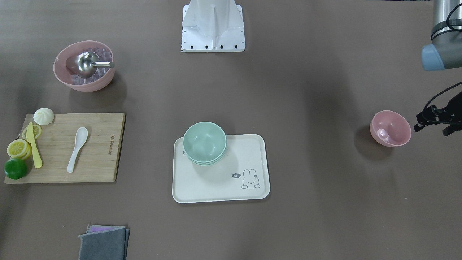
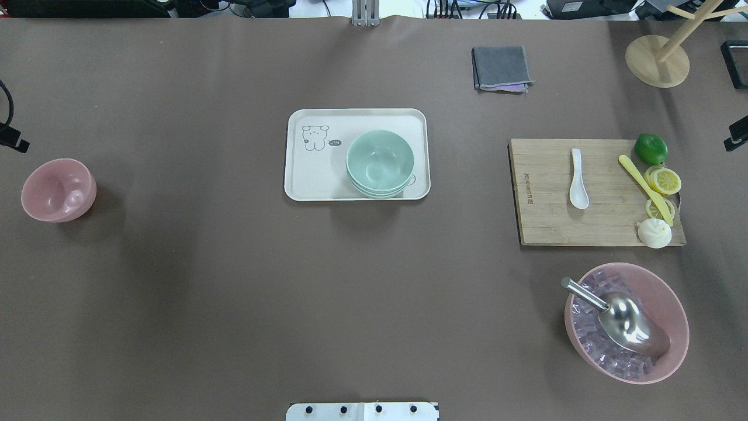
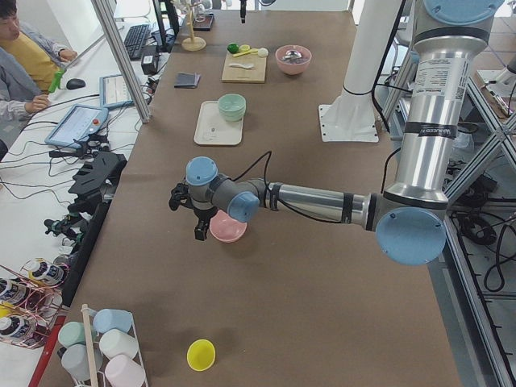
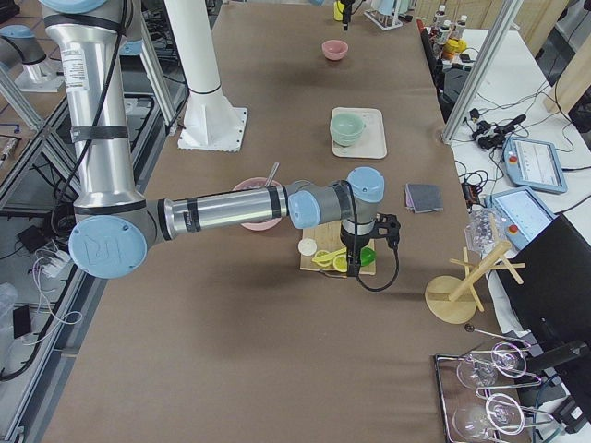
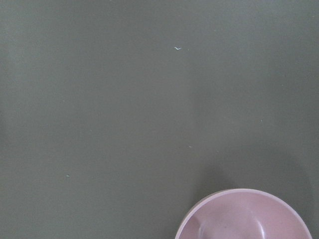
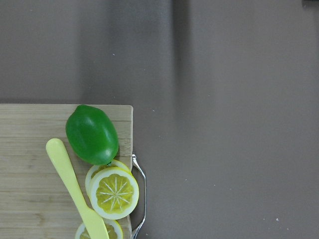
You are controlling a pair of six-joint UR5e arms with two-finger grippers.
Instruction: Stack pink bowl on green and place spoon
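Observation:
The small pink bowl (image 1: 391, 128) stands upright on the table at my far left, also in the overhead view (image 2: 58, 190) and at the bottom of the left wrist view (image 5: 246, 216). My left gripper (image 1: 433, 129) hovers just beyond it, open and empty. The mint-green bowl (image 1: 204, 142) sits on a white tray (image 1: 249, 191) mid-table, also overhead (image 2: 380, 162). The white spoon (image 1: 77, 148) lies on the wooden cutting board (image 1: 101, 162), also overhead (image 2: 578, 186). My right gripper (image 2: 737, 133) hovers past the board's far corner, open.
On the board are a lime (image 6: 92, 134), lemon slices (image 6: 114, 193), a yellow knife (image 6: 75, 194) and a white bun (image 1: 43, 116). A larger pink bowl (image 1: 104, 81) holds ice cubes and a steel scoop. A grey cloth (image 1: 104, 242) and a wooden stand (image 2: 657, 60) lie far.

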